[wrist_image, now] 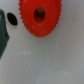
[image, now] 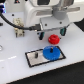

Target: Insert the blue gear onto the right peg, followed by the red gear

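The blue gear [image: 50,51] lies flat on the black-framed white plate [image: 34,61], seated around the right peg, whose tip sticks up out of the gear's hole. The left peg [image: 38,53] stands bare beside it. The red gear [image: 52,38] lies on the white table just beyond the plate. In the wrist view the red gear [wrist_image: 40,17] is close and its centre hole shows. My gripper [image: 52,32] hangs just above the red gear, jaws apart and empty. One dark finger [wrist_image: 4,32] shows at the wrist view's edge.
A small stand with dark parts [image: 19,29] sits at the exterior view's left, with a black cable in front of it. The white table [image: 70,60] has a dark edge along the front.
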You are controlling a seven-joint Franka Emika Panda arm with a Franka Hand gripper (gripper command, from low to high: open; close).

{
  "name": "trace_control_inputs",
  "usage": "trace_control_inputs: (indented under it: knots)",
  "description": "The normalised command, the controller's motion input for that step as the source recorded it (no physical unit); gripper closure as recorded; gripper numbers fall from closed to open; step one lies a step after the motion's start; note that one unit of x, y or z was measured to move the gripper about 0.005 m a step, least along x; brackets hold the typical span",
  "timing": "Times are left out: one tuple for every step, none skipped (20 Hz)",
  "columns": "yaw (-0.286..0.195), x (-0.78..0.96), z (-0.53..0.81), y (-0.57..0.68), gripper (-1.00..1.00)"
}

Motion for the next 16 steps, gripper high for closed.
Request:
trace_control_inputs:
  knots:
    - [0.000, -0.24, -0.32, 0.06, -1.00]
    - [0.000, -0.27, -0.30, 0.07, -1.00]
    - [0.000, -0.29, -0.29, 0.05, -1.00]
    - [0.000, -0.07, -0.23, 0.02, -1.00]
    - [0.000, -0.06, -0.20, 0.02, -1.00]
    - [0.000, -0.06, -0.19, 0.05, -1.00]
    - [0.000, -0.01, -0.17, 0.11, -1.00]
    - [0.000, -0.01, -0.14, 0.13, -1.00]
    - [0.000, 0.01, -0.12, 0.14, -1.00]
    - [0.000, -0.06, -0.13, 0.18, 1.00]
    - [0.000, -0.08, -0.13, 0.18, 1.00]
    - [0.000, -0.09, -0.11, 0.16, 1.00]
    - [0.000, -0.08, -0.09, 0.16, 1.00]
    - [0.000, -0.03, -0.01, 0.17, 1.00]
    - [0.000, -0.02, -0.01, 0.17, 1.00]
    - [0.000, -0.01, -0.01, 0.17, 1.00]
